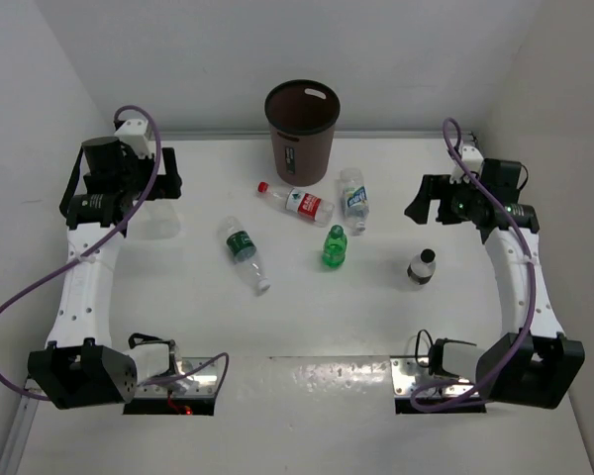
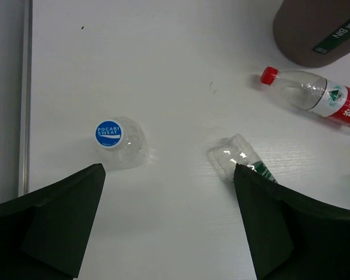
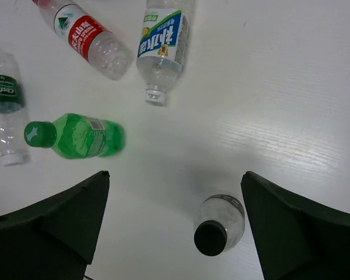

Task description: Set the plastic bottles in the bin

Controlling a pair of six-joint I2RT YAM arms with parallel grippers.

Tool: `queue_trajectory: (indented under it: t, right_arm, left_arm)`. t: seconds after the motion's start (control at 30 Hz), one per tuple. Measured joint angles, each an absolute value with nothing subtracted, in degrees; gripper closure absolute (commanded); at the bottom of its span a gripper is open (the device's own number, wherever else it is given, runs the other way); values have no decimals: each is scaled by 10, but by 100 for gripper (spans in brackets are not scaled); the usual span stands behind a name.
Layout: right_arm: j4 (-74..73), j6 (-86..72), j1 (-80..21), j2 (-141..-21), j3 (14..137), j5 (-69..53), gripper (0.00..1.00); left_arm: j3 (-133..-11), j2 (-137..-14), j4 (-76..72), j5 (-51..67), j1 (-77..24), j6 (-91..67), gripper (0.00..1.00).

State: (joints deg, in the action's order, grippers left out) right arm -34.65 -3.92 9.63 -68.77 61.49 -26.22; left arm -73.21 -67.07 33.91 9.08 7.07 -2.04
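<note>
Left hand [image 2: 169, 233]: jaws spread wide, nothing between them; it hangs over the far-left part of the white desk [image 1: 277, 327], looking down on a clear upright bottle with a round blue cap [image 2: 109, 133]; that aim suggests this bottle is its pick.
Right hand [image 3: 175, 233]: equally wide and empty; the short clear bottle with a dark label [image 3: 219, 224] stands upright just ahead, close to the right-hand finger; it is probably lined up for a grasp from above.
Dark brown round plastic bin [image 1: 302, 129]: upright at the far middle of the desk, mouth up, between the two arms so either could drop into it; no bottle shows inside.
Bottles by the bin: the clear bottle with a red-white label [image 1: 295, 202] and the clear bottle with a blue-white label [image 1: 353, 198] lie on their sides just in front of it; lying, they would need a grip across the body.
Clear bottle with a dark green label [image 1: 244, 254]: on its side, nearer the arms, left of centre.
Green translucent bottle [image 1: 334, 247]: mid-desk, lying on its side.
Stage: every bottle in view sits on the desk; the first pick is not yet made.
</note>
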Motion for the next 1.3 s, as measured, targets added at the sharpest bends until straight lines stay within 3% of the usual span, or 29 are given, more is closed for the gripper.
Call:
queue_trajectory:
  t: [0.5,0.9,1.07,1.13,1.3]
  right_arm:
    - [-348,-19,58,-687,607,-263,7]
    - [-349,-15,51,-693,605,-263,7]
    - [-349,-14,51,-695,602,-263,7]
    - [-349,-14,51,-696,598,-263,7]
    - [-351,-14,50,-705,597,-263,7]
  left_arm:
    - [-713,-685,289,-43,83,-33,10]
    - [-623,-710,176,-53,84,-35,12]
    - [-615,-738,138,-53,84,-35,22]
    - [-609,-745,125,-51,86,-36,31]
    - [-606,-771,104,-45,88,-35,43]
